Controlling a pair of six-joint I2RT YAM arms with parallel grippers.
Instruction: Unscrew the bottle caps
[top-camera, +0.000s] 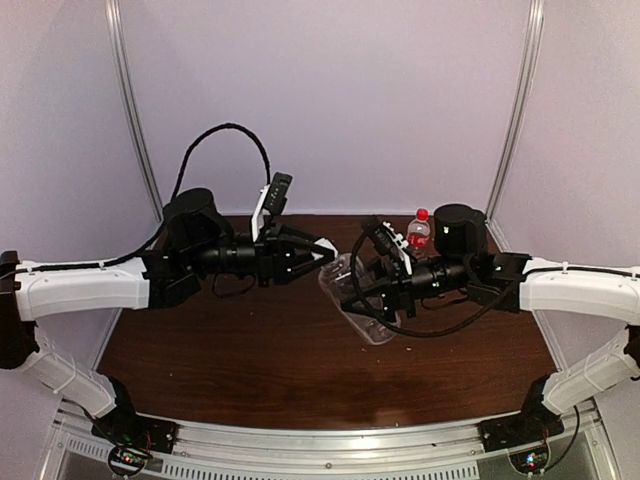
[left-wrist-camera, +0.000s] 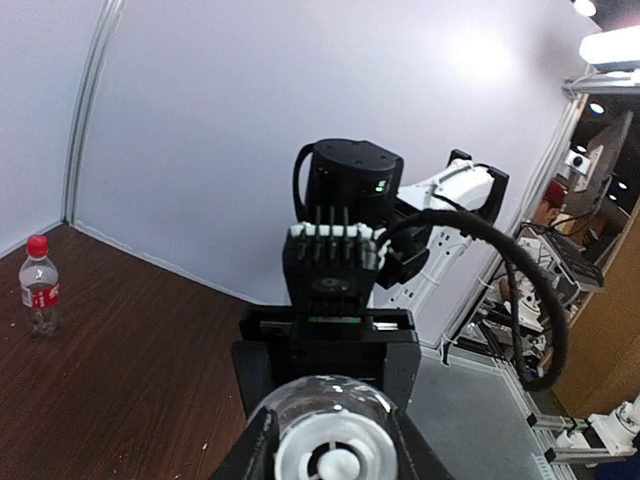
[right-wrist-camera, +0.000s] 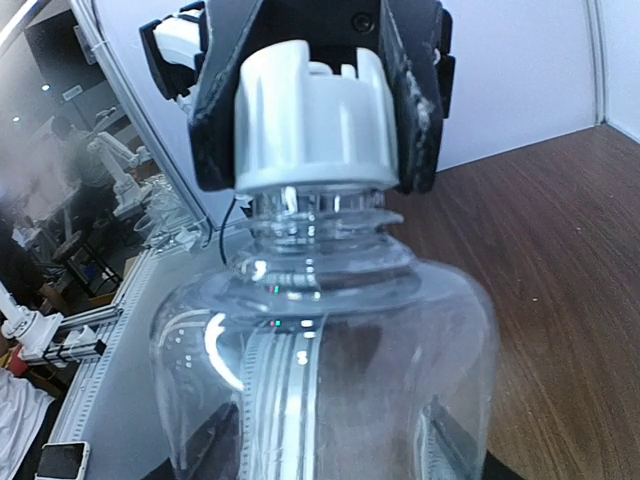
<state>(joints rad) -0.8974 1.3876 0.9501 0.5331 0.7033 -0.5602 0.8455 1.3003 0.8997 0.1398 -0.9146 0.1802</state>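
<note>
Over the table (top-camera: 250, 365), the right gripper (top-camera: 362, 298) clasps the plain bottle (right-wrist-camera: 320, 330) mid-body, and the left gripper (top-camera: 325, 252) is closed tight on its white cap (right-wrist-camera: 312, 110). Unscrewing seems about to start: the left wrist must twist while the right holds firm.

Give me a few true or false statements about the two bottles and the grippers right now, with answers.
1. The left gripper is clamped on the white cap. True.
2. The plain bottle stands on the table. False: the right gripper holds it tipped over, cap toward the left gripper.
3. The red cap sits on the labelled bottle. True.
4. The labelled bottle lies on its side. False: it stands upright on the table.
</note>
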